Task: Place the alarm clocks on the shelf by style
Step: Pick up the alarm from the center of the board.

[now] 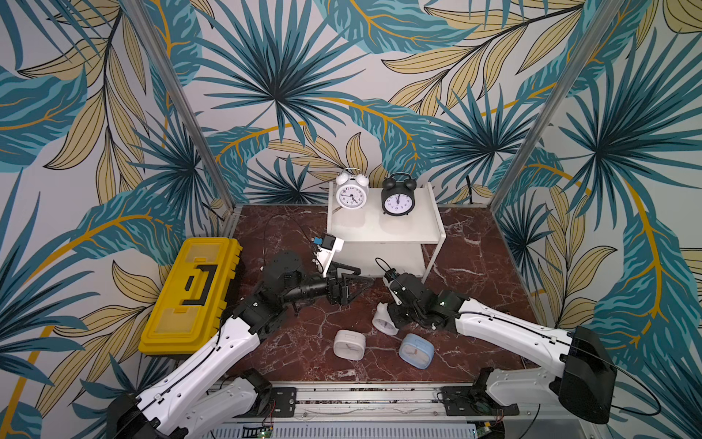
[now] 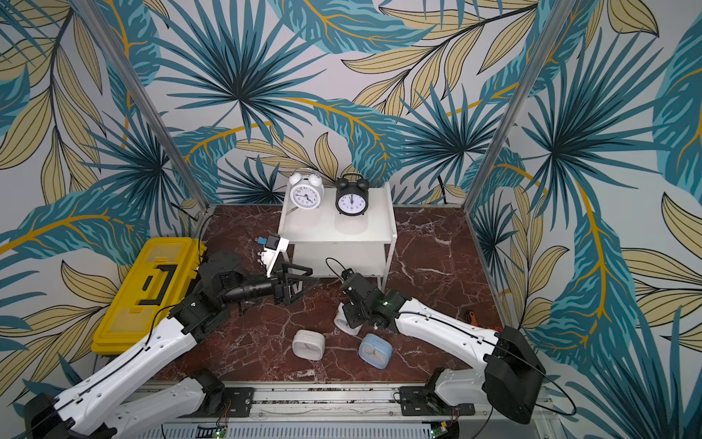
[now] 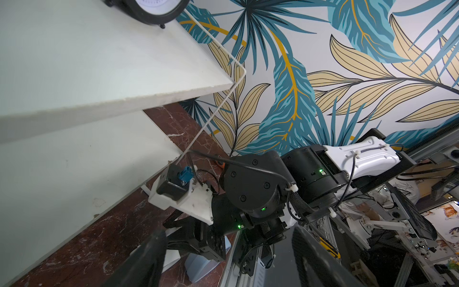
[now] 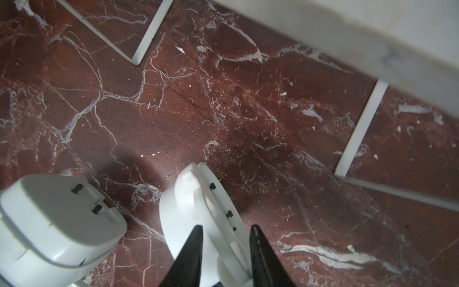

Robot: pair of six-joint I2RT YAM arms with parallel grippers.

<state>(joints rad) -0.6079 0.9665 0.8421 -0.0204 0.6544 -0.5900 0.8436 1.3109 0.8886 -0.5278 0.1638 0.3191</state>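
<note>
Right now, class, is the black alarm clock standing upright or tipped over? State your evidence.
Upright. The black alarm clock stands on its feet on the top board of the shelf, bells and handle above its face.

Red-brown marble-veined table (image 1: 475, 266) under my arms.

At the back stands a small white two-tier shelf (image 1: 383, 228). Its top board carries a white round twin-bell clock (image 1: 351, 194) and a black round twin-bell clock (image 1: 397, 200), upright, side by side.

Left side: yellow plastic toolbox (image 1: 190, 292).

Near the front: white rounded-square clock (image 1: 349, 344) and light-blue rounded-square clock (image 1: 416, 350), upright, apart. A second white round clock (image 1: 383, 321) sits tipped just behind them.
</note>
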